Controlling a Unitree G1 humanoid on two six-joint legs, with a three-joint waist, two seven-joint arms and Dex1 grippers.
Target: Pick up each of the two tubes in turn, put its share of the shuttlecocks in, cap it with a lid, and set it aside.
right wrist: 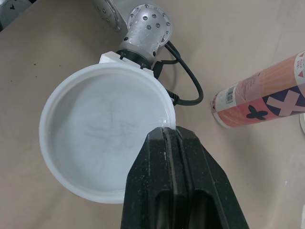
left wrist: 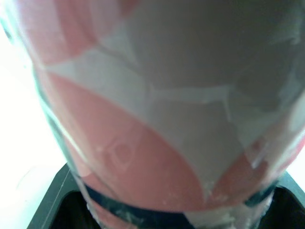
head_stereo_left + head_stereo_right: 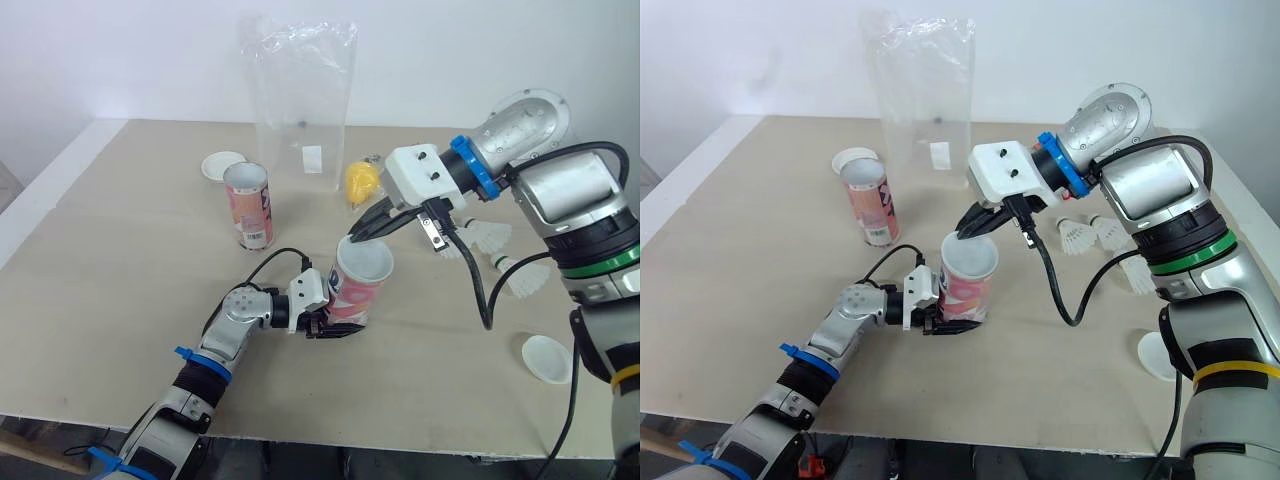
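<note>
Right wrist view: right gripper (image 1: pixel 168 132) pinches lid (image 1: pixel 95 138) (over tube (image 3: pixel 355 297)); left gripper (image 3: pixel 333 325) clamps tube.

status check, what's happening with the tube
left gripper shut on tube. right gripper shut at its rim. shuttlecocks loose on table. second tube stands apart.

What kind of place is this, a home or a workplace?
Probably a robot test lab: a plain table against a white wall, with tubes, lids and shuttlecocks laid out.
</note>
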